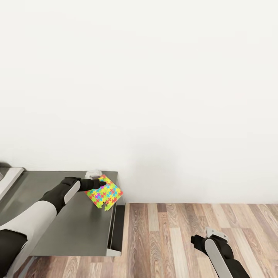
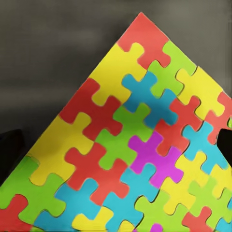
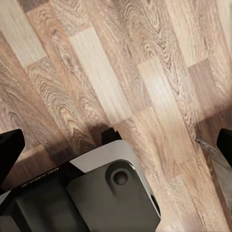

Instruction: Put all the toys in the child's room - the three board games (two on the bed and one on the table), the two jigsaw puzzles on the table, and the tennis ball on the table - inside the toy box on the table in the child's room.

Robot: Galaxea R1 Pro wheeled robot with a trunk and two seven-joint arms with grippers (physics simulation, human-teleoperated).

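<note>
Hanging low at lower right, the right gripper (image 1: pixel 208 233) was spread and empty; at centre-left the left gripper (image 1: pixel 101 184) was open over the jigsaw puzzle (image 1: pixel 104 192) near the dark unit's (image 1: pixel 77 227) far corner, where it might slip off.

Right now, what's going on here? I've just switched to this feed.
The left arm reaches out over the dark grey unit, with the left gripper at a jigsaw puzzle near the unit's far right corner by the white wall. It is open, not gripping the puzzle. The left wrist view shows the puzzle close up, one corner over the dark surface. The right gripper hangs over the wood floor, open and empty.
</note>
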